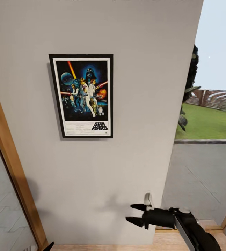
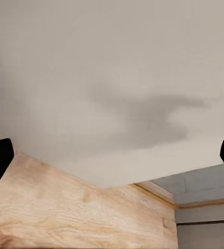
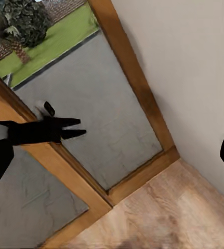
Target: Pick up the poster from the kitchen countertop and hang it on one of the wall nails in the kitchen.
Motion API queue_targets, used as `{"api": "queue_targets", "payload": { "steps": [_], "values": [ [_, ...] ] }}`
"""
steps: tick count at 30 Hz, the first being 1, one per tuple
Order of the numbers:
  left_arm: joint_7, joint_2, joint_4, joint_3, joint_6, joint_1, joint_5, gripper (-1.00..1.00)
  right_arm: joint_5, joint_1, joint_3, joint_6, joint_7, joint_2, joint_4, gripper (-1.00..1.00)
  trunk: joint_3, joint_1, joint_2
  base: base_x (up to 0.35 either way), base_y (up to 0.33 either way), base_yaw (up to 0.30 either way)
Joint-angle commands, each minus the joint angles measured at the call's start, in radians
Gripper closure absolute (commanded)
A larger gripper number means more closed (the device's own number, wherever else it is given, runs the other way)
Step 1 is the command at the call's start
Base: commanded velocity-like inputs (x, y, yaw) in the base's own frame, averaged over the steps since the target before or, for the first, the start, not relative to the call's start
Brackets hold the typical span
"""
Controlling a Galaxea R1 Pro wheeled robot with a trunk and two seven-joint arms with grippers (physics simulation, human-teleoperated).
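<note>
Pale wall (image 1: 137,104) carries the poster (image 1: 82,96) upright, apparently on a nail; right gripper (image 1: 136,213), lower right, open, empty.

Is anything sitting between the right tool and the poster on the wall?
Nothing visible. The poster hangs flat on the pale wall, and the right tool sits open well below it, with bare wall between them.
</note>
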Motion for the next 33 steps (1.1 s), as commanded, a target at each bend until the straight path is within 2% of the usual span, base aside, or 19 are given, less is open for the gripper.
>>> {"api": "queue_targets", "payload": {
  "steps": [1, 2, 3, 5, 8, 9, 10, 12, 13, 14, 15, 17, 21, 29, 33],
  "values": [
    [0.021, -0.002, 0.001, -0.009, -0.007, 0.0, 0.005, -1.0, -0.01, 0.009, 0.003, -0.038, -0.002, -0.013, 0.09, -1.0, 0.001, 0.0, -0.001, 0.0, 0.0, 0.0],
    [0.028, -0.003, 0.001, -0.008, -0.007, 0.0, 0.005, -1.0, -0.01, 0.013, 0.003, -0.065, -0.003, -0.02, 0.139, -1.0, 0.003, 0.0, -0.001, 0.0, 0.0, 0.0],
    [0.065, -0.005, 0.003, -0.007, -0.007, 0.0, 0.005, -1.0, -0.01, 0.022, 0.003, -0.22, -0.017, -0.046, 0.384, -1.0, 0.005, 0.0, -0.001, 0.0, 0.0, 0.0],
    [0.103, -0.006, 0.003, -0.007, -0.006, 0.004, 0.004, -1.0, -0.01, 0.024, 0.003, -0.296, -0.048, -0.054, 0.506, -1.0, 0.008, 0.0, -0.001, 0.0, 0.0, 0.0],
    [0.243, -0.008, 0.004, -0.01, -0.005, 0.02, -0.008, -1.0, -0.009, 0.026, 0.009, -0.363, -0.195, -0.061, 0.688, -1.0, 0.013, 0.0, -0.001, 0.0, 0.0, 0.0],
    [0.271, -0.008, 0.004, -0.011, -0.005, 0.021, -0.012, -1.0, -0.009, 0.026, 0.01, -0.371, -0.224, -0.062, 0.713, -1.0, 0.015, 0.0, -0.001, 0.0, 0.0, 0.0],
    [0.392, -0.017, 0.004, -0.012, -0.005, 0.025, -0.047, -1.0, -0.009, 0.026, 0.013, -0.407, -0.364, -0.062, 0.811, -1.0, 0.016, 0.0, -0.001, 0.0, 0.0, 0.0],
    [0.509, -0.029, 0.004, -0.013, -0.004, 0.026, -0.093, -1.0, -0.009, 0.026, 0.015, -0.428, -0.538, -0.058, 0.885, -1.0, 0.02, 0.0, -0.001, 0.0, 0.0, 0.0],
    [0.539, -0.032, 0.004, -0.013, -0.004, 0.026, -0.105, -1.0, -0.009, 0.026, 0.015, -0.431, -0.587, -0.057, 0.9, -1.0, 0.021, 0.0, -0.001, 0.0, 0.0, 0.0],
    [0.634, -0.041, 0.004, -0.013, -0.004, 0.027, -0.135, -1.0, -0.01, 0.026, 0.015, -0.437, -0.733, -0.052, 0.938, -1.0, 0.023, 0.0, -0.001, 0.0, 0.0, 0.0],
    [0.661, -0.043, 0.004, -0.014, -0.004, 0.027, -0.142, -1.0, -0.01, 0.026, 0.015, -0.438, -0.774, -0.05, 0.949, -1.0, 0.025, 0.0, -0.001, 0.0, 0.0, 0.0],
    [0.746, -0.054, 0.004, -0.014, -0.005, 0.027, -0.16, -1.0, -0.011, 0.026, 0.015, -0.441, -0.923, -0.042, 0.996, -1.0, 0.028, 0.0, -0.001, 0.0, 0.0, 0.0],
    [0.771, -0.058, 0.004, -0.013, -0.004, 0.027, -0.165, -1.0, -0.012, 0.026, 0.014, -0.446, -0.991, -0.039, 1.022, -1.0, 0.035, 0.0, -0.001, 0.0, 0.0, 0.0],
    [0.788, -0.06, 0.004, -0.012, -0.004, 0.027, -0.169, -1.0, -0.017, 0.026, 0.013, -0.447, -1.05, -0.036, 1.035, -1.0, 0.046, 0.0, -0.001, 0.0, 0.0, 0.026],
    [0.789, -0.06, 0.004, -0.012, -0.001, 0.027, -0.169, -1.0, -0.017, 0.026, 0.012, -0.444, -1.078, -0.008, 1.037, -1.0, 0.048, 0.0, -0.001, 0.0, 0.0, 0.013]
  ]
}}
